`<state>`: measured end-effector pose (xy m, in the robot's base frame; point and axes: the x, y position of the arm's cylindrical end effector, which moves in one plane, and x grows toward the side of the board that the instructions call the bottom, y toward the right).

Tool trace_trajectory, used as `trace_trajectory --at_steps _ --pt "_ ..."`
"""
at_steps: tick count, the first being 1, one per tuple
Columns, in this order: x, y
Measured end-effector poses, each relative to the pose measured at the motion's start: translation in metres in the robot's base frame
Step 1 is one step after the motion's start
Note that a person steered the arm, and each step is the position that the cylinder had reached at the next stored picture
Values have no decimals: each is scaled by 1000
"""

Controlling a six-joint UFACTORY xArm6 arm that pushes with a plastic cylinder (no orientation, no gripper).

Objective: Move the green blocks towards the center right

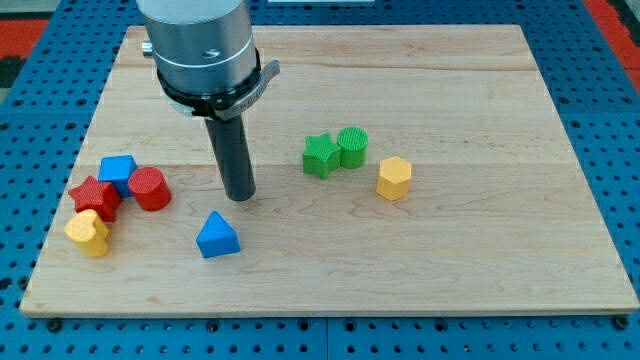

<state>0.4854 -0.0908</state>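
Observation:
A green star block (320, 156) and a green cylinder block (352, 147) sit touching each other, a little right of the board's middle. My tip (239, 196) rests on the board to the left of the green star, with a clear gap between them. The rod hangs from a grey metal body at the view's top left.
A yellow hexagon block (394, 178) lies just right of and below the green cylinder. A blue triangle block (217, 236) sits below my tip. At the left edge are a blue block (118, 172), a red cylinder (149, 188), a red star (95, 197) and a yellow block (88, 232). The wooden board (480, 250) lies on a blue pegboard.

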Motion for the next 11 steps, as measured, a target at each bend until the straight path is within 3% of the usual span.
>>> trace_trajectory --at_steps 2,5,6,7,8,9,10,11 --pt "-7 11" --pt "-72 169" --pt "-77 187" --pt "-56 177" --pt "-46 203" --pt "-79 221" --pt "-78 230" --pt "-26 225"
